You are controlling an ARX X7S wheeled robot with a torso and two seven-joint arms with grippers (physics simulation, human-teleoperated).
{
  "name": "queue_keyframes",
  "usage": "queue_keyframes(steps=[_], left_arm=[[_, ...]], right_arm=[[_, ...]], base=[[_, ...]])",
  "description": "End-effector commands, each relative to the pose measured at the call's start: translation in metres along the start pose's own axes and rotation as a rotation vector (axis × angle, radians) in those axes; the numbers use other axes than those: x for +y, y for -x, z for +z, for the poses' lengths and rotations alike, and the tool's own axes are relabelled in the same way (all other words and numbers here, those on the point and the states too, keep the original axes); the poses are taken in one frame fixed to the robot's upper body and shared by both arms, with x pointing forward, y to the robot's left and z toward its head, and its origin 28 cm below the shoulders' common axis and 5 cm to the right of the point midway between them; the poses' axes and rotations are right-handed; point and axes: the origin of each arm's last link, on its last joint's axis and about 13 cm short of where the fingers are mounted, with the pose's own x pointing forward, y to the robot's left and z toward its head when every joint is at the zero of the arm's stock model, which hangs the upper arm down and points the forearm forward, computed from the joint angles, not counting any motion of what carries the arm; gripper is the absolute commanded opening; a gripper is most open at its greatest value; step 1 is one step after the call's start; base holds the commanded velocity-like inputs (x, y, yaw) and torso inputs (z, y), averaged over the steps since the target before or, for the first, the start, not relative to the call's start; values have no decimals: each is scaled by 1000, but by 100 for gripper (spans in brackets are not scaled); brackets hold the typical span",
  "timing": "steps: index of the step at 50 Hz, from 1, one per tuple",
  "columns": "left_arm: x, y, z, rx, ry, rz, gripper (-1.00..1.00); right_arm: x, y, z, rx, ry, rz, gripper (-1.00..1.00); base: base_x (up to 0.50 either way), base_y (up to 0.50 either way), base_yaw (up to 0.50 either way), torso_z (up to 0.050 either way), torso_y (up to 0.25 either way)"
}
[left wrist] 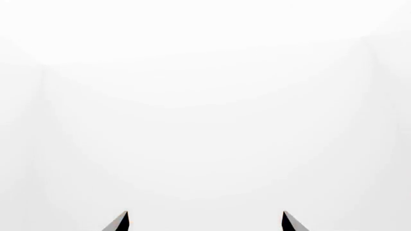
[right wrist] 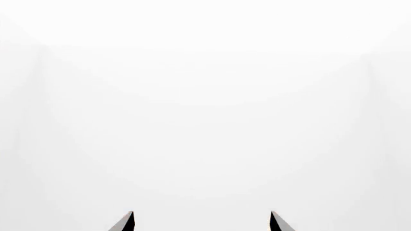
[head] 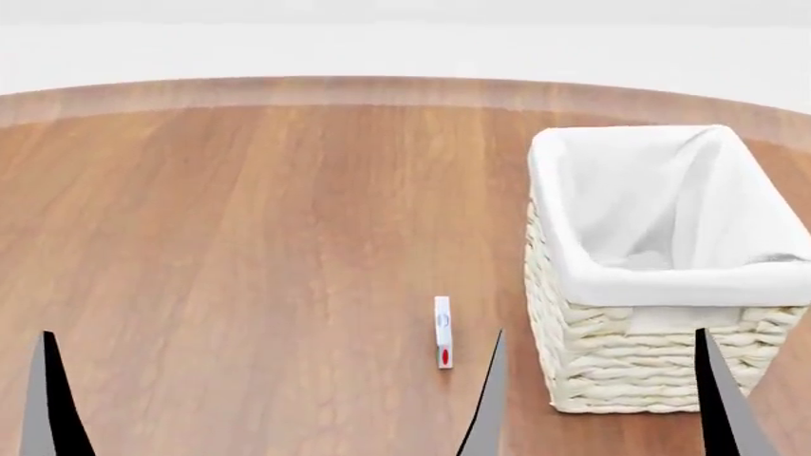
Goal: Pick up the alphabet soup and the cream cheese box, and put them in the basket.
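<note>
Warm reddish-brown wooden desk (head: 254, 247) with lengthwise grain streaks, paler along the curved far edge. Plain white background behind it. Large rectangular cream-white woven wicker basket (head: 633, 366), bands of pale straw plaiting with darker shadowed gaps; white cloth liner (head: 659, 204) folded over the rim, softly grey in its creases. Small thin flat white cream cheese box (head: 443, 332) with a blue oval mark near the middle and a red spot at the near end. Grey pointed gripper fingers (head: 488, 408) with dark, near-black edges. Featureless white in both wrist views, only dark grey fingertips (left wrist: 119, 222) and (right wrist: 125, 222) at the frame edge.
</note>
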Motion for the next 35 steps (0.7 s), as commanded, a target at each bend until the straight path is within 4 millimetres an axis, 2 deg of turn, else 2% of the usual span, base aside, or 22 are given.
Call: queue_keyframes(steps=[1, 30, 35], left_arm=[[-1, -1, -1, 5, -3, -3, 100], [-1, -2, -5, 13, 1, -7, 100], [-3, -2, -8, 28, -11, -17, 100]], right_arm=[[0, -1, -1, 3, -2, 1, 100], [0, -1, -5, 10, 9, 9, 100], [0, -1, -6, 10, 13, -5, 100]], base=[[254, 0, 0, 0, 0], [255, 0, 0, 0, 0], [45, 0, 0, 0, 2]])
